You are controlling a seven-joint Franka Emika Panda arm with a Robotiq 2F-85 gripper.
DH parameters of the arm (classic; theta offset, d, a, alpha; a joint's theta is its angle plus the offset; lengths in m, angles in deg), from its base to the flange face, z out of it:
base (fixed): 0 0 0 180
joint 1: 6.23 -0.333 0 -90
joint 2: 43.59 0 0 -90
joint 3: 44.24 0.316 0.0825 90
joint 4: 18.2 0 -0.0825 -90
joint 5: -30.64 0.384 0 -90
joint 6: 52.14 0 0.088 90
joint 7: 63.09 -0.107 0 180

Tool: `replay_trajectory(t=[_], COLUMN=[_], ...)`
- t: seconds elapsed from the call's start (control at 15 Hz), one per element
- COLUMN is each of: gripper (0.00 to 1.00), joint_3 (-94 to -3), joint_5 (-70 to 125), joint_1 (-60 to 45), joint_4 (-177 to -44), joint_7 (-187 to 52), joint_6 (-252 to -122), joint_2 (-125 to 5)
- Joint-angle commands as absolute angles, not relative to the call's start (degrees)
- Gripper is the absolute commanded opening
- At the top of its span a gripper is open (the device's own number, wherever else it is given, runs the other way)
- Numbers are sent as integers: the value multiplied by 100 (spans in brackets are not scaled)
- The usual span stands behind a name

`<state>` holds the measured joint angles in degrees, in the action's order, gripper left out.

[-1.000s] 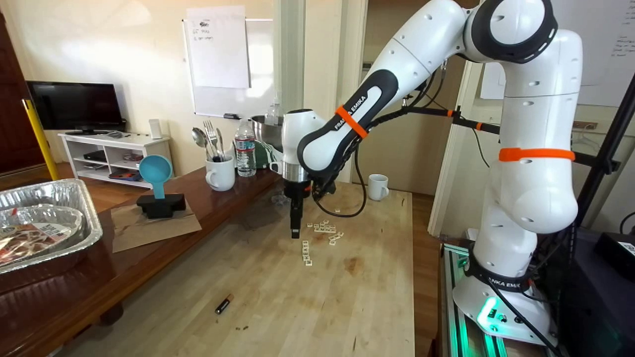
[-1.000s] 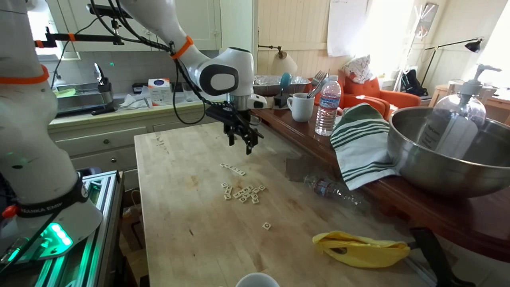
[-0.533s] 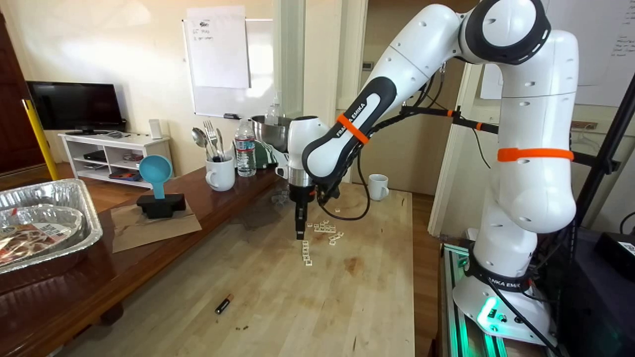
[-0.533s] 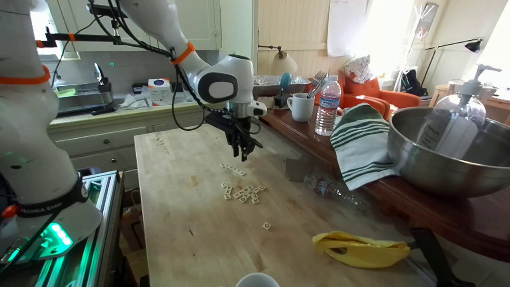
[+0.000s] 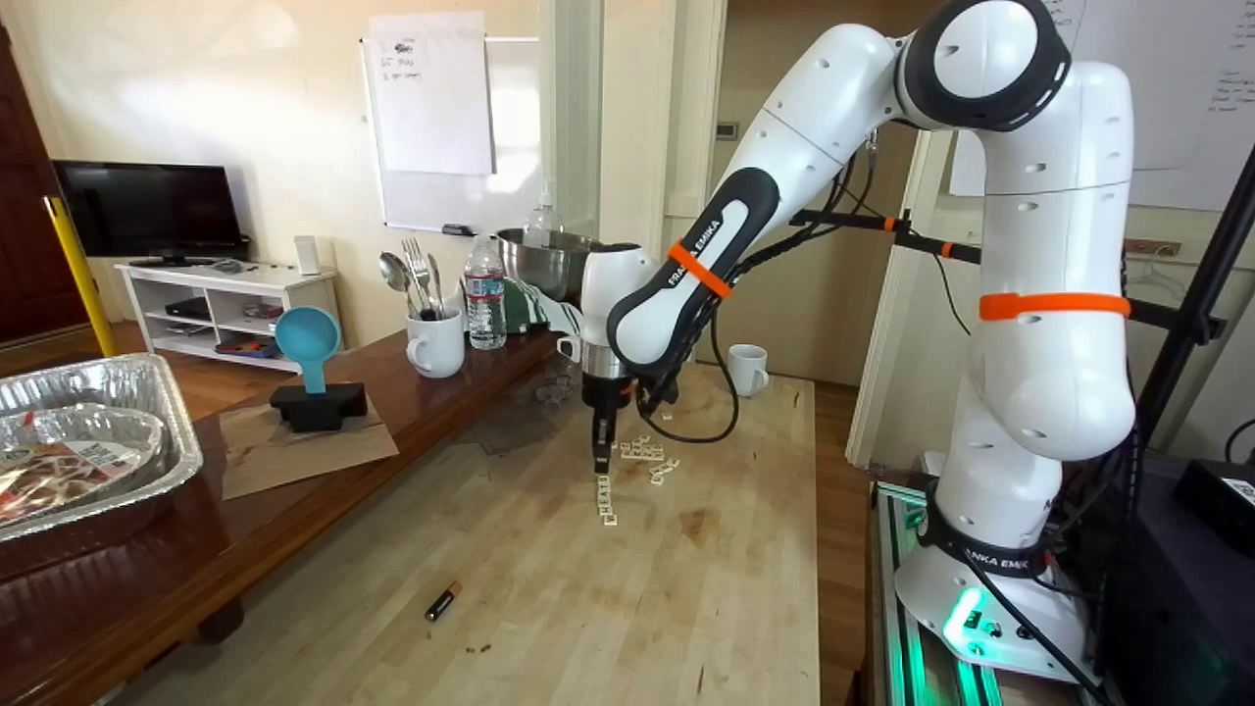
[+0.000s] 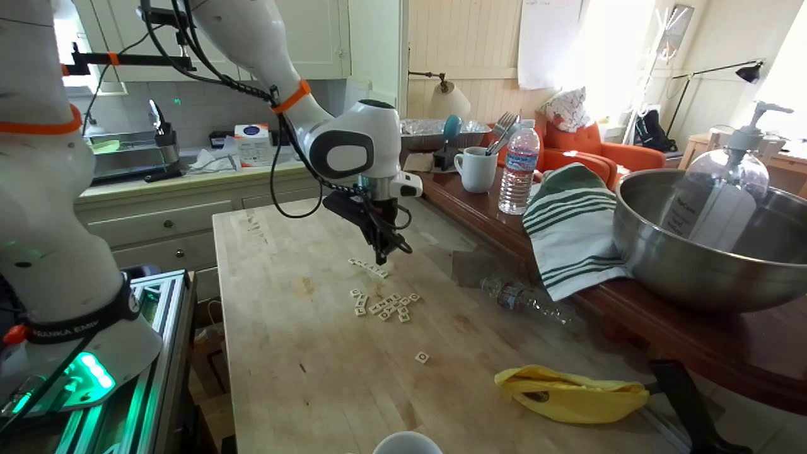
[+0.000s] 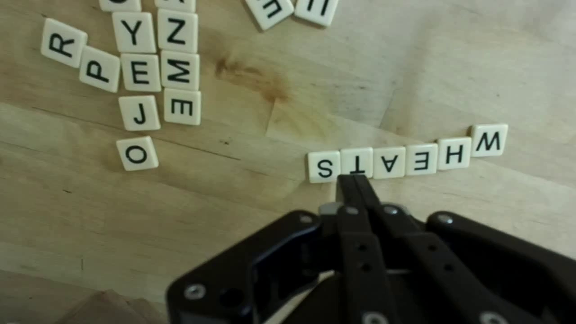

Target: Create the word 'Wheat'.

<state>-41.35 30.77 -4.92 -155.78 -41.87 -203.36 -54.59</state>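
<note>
The row of letter tiles (image 7: 408, 160) lies right at the jaws and runs off to one side of them. Read from the end farthest from the jaws, it goes W, H, E, A, T, S, so all five letters of "wheat" are there, in order. The W tile (image 7: 489, 140) sits a little out of line. The S tile (image 7: 324, 167), just beside the T tile (image 7: 357, 158), is one letter too many.

The gripper (image 7: 353, 178) has its jaws pressed together with nothing between them. Their tips cover the near edge of the T tile in the wrist view; whether they touch it cannot be told.

The spelling looks nearly finished: what seems left is to part the S from the T, and perhaps to straighten the W. Closed tips would suit a push better than a pick, though a push here could drag the T along.

Past the S, away from the jaws, spare tiles (image 7: 143, 72) lie loosely grouped. Well apart from the jaws, a battery (image 5: 442, 601) lies on the table (image 5: 726, 588).
</note>
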Motion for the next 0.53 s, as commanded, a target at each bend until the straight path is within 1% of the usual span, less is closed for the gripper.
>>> replay_trajectory(t=[0.0, 0.47], gripper=[0, 0], joint_3=[-4151, -4146], joint_5=[3089, 3088], joint_1=[-425, -390], joint_4=[-15705, -15727], joint_7=[-4264, -4362], joint_6=[-20664, -20916], joint_2=[-5540, -5683])
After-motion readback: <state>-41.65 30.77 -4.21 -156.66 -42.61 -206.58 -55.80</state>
